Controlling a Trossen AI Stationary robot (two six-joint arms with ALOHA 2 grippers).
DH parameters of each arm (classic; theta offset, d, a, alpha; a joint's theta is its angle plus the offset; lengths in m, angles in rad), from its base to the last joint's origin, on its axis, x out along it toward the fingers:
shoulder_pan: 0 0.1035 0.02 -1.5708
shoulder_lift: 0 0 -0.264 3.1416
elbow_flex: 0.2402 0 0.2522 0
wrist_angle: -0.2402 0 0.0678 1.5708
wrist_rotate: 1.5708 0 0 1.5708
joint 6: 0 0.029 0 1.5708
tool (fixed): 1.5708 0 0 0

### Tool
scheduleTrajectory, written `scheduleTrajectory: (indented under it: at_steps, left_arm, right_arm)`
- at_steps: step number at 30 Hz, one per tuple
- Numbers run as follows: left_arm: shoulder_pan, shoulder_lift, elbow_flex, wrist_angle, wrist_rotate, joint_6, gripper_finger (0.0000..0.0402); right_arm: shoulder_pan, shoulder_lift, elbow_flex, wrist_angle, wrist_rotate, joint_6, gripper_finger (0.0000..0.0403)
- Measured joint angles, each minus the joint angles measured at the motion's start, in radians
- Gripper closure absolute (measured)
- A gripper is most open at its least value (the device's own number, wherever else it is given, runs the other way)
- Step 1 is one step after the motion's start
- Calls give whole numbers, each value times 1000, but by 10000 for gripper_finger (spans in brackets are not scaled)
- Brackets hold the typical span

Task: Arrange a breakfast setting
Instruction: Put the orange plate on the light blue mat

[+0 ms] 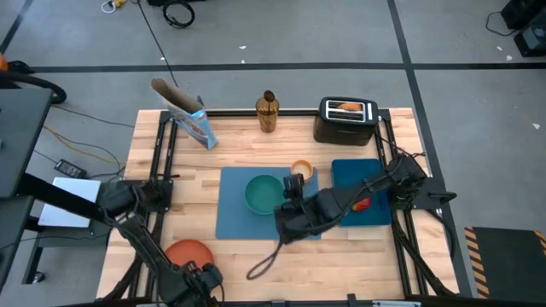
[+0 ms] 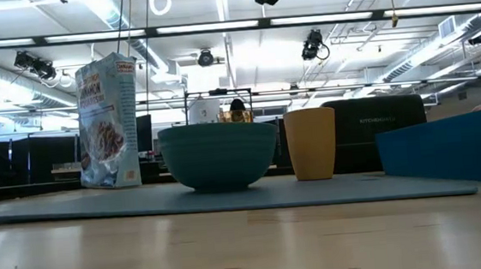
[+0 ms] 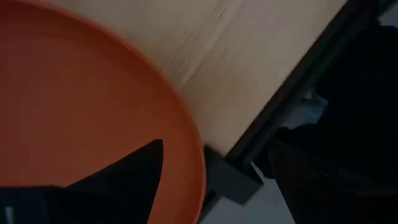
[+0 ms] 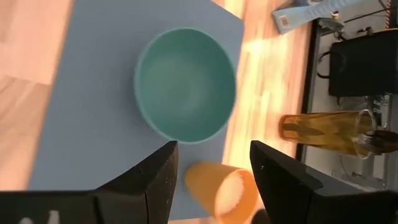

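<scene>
A blue placemat [image 1: 247,217] lies mid-table. On it stand a teal bowl [image 1: 263,193] and a small orange cup [image 1: 303,169], both upright in the low view, the bowl [image 2: 218,153] beside the cup [image 2: 312,142]. My right gripper [image 4: 214,167] is open above the cup [image 4: 221,191], clear of it, with the bowl [image 4: 185,84] just beyond. An orange plate [image 1: 186,252] lies at the near left. My left gripper [image 1: 203,277] is at its near rim [image 3: 186,143]. A red apple [image 1: 363,203] shows behind my right arm. The spoon is in the amber glass.
A blue cereal box [image 1: 194,124] stands at the far left, an amber glass [image 1: 268,112] at the far middle, and a black toaster [image 1: 345,121] with toast at the far right. A blue tray [image 1: 357,179] sits at the right. A black cable [image 1: 266,260] hangs from my right gripper.
</scene>
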Motion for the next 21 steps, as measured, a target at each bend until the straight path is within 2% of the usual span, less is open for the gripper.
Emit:
scheduleTrajectory:
  at_steps: [4, 8, 11, 18, 21]
  left_arm:
    - [6, 49, 0, -20, 7, -18, 109]
    - [14, 84, 0, -54, 79, -47, 142]
    - [20, 85, 0, -52, 94, -64, 190]
    - [36, 83, 3, -57, 119, -45, 332]
    - [36, 69, 17, -129, 124, -22, 382]
  right_arm:
    - [49, 0, -36, -4, 0, 58, 194]
    - [91, 0, -63, -5, 0, 95, 195]
    - [110, 0, -76, -5, 5, 113, 195]
    - [124, 0, -96, -48, 20, 161, 195]
    - [128, 0, -96, -92, 23, 195, 195]
